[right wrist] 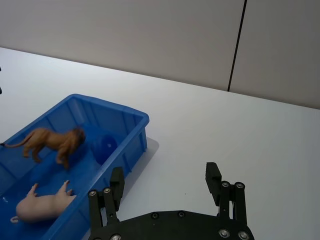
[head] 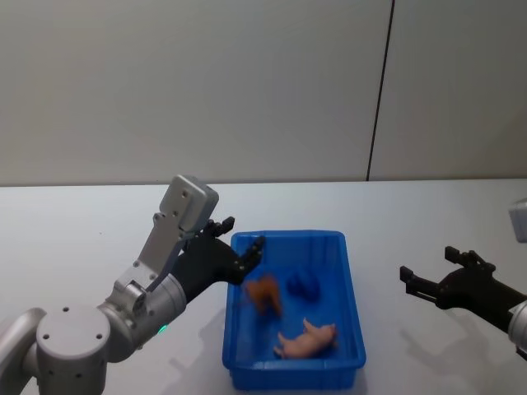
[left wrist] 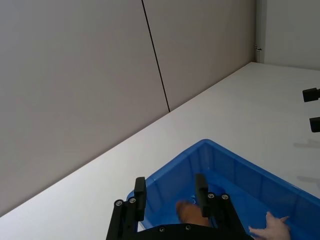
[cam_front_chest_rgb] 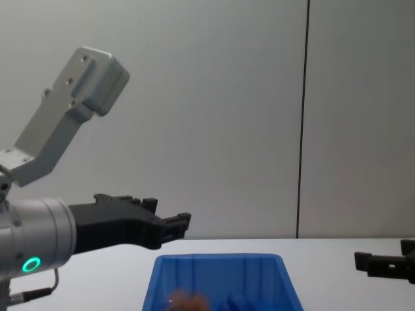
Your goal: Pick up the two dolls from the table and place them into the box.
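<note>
The plain white desk (head: 74, 222) runs wide before a grey panelled wall. On it stands the bright blue ribbed plastic box (head: 352, 288), holding the reddish-brown fuzzy lion doll (right wrist: 54, 142), the rounded blue doll (head: 303, 285) and a smooth pink pig figure (head: 309, 339). The left pincer (head: 240, 243) hangs spread over the box's left rim (nothing between its fingers), and the right pincer (head: 435, 270), also spread, is over the desk well apart.

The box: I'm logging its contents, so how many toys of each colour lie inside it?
Inside the box:
Brown toy: 1
Blue toy: 1
Pink toy: 1
Total: 3
</note>
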Tool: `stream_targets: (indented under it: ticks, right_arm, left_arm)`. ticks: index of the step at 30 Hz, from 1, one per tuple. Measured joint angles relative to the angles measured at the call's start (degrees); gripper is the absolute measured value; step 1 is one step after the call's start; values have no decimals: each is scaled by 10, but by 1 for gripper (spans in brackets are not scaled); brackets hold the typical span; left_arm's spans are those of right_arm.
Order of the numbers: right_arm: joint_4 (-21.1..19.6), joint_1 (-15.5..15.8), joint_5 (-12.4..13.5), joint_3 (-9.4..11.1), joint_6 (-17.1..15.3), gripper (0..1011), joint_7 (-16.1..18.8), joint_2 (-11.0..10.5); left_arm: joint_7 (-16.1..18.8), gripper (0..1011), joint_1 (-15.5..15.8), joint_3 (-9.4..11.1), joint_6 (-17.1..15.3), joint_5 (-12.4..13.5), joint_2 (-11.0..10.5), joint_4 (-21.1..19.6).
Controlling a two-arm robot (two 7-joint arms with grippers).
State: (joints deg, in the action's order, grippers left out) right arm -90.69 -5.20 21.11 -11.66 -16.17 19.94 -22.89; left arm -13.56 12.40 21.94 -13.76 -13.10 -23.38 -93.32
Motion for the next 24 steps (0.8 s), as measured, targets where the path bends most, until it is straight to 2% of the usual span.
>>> stream_targets:
  ticks: [3,4,6,7,9,10,13,15,24]
  right_arm:
    - [0,0,0,0,0,1001,0,0]
    - [0,0,0,0,0,1001,0,0]
    - [0,0,0,0,0,1001,0,0]
    - [0,0,0,0,0,1001,0,0]
    - [0,0,0,0,0,1001,0,0]
    - [0,0,0,0,0,1001,0,0]
    - [0,0,0,0,0,1001,0,0]
    - [0,0,0,0,0,1001,0,0]
    - [0,0,0,0,0,1001,0,0]
  left_arm:
    - [-3,640,3,1,2,2,3,1]
    - [-4,701,4,2,3,3,5,3]
    - [-5,730,6,2,4,3,6,4]
    - [-5,794,7,2,6,4,8,4]
    - [-5,830,8,2,8,5,9,5]
    - [-5,885,8,3,9,5,10,5]
    - [-4,932,9,2,13,5,11,5]
    - [-3,1001,9,2,15,5,11,5]
    - [1,1001,9,1,22,5,13,5]
